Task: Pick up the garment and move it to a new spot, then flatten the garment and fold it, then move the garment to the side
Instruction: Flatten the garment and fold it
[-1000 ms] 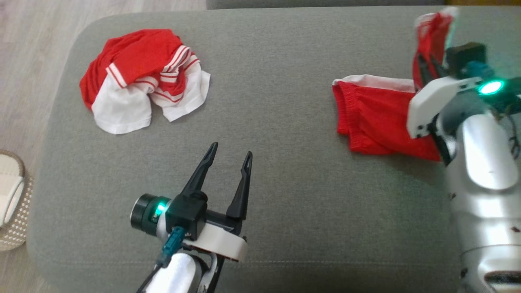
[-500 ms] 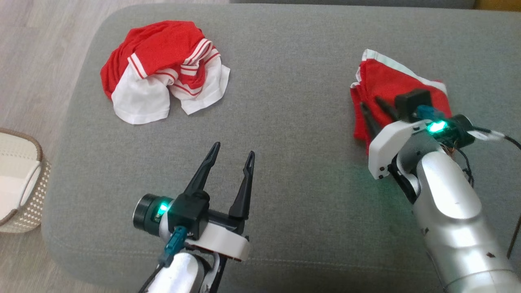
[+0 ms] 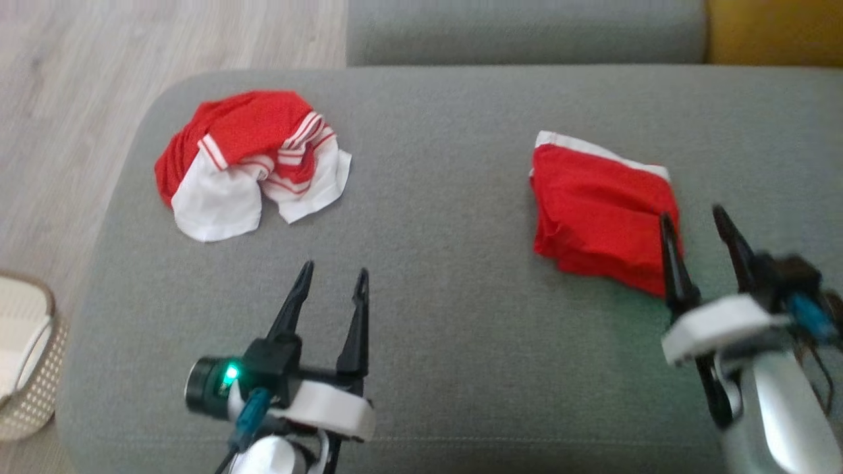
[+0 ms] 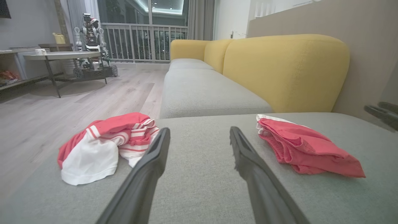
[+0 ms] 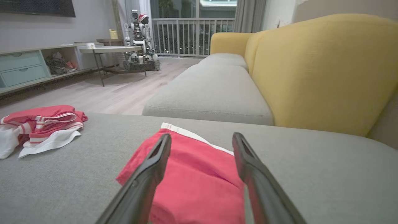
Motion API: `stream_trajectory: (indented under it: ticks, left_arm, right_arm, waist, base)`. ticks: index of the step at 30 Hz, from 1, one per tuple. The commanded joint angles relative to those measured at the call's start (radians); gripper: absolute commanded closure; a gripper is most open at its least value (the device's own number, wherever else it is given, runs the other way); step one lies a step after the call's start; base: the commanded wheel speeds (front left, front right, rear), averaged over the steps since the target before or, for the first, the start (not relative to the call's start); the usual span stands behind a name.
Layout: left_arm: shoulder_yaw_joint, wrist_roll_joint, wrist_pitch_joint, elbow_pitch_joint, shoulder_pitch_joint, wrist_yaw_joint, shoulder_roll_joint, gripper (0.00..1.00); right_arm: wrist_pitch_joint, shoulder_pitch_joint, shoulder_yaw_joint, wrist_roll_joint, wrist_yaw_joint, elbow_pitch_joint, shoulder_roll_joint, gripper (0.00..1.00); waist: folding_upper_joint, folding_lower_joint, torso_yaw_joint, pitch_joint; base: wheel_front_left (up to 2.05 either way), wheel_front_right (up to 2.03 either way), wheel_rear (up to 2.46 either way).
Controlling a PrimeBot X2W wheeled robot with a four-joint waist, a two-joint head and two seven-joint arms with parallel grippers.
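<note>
Left gripper (image 3: 334, 270) hung open over bare grey cushion (image 3: 448, 316), nothing in it. Right gripper (image 3: 690, 214) was spread wide too, also empty, with one fingertip over the near right corner of the folded red garment (image 3: 596, 204) (touching or not, couldn't tell). The garment lay on the cushion's right side. A crumpled red-and-white pile (image 3: 247, 161) sat far left.

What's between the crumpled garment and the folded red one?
Bare grey cushion between crumpled garment and folded red garment, per head view. Open left gripper sits nearer the robot, short of that stretch.
</note>
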Motion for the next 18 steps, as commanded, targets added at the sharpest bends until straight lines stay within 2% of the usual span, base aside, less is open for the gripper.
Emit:
stream_trajectory:
  ticks: [1, 8, 18]
  left_arm:
    - [0.039, -0.004, -0.005, -0.030, -0.023, 0.003, 0.002, 0.00]
    - [0.082, 0.022, -0.005, -0.036, 0.017, 0.007, 0.007, 0.00]
    - [0.119, 0.047, -0.005, -0.043, 0.046, -0.007, 0.008, 0.00]
  right_arm:
    - [-0.010, -0.007, 0.020, 0.011, -0.001, -0.042, 0.011, 0.00]
    - [-0.014, 0.177, 0.003, 0.054, -0.001, -0.222, 0.011, 0.00]
    - [-0.014, 0.254, 0.024, 0.091, -0.001, -0.294, 0.011, 0.00]
  waist:
    - [-0.0001, 0.0000, -0.023, -0.028]
    - [-0.0001, 0.0000, -0.067, -0.053]
    - [-0.0001, 0.0000, -0.105, -0.056]
  base:
    - [0.00, 0.00, 0.00]
    - [0.00, 0.00, 0.00]
    - [0.00, 0.00, 0.00]
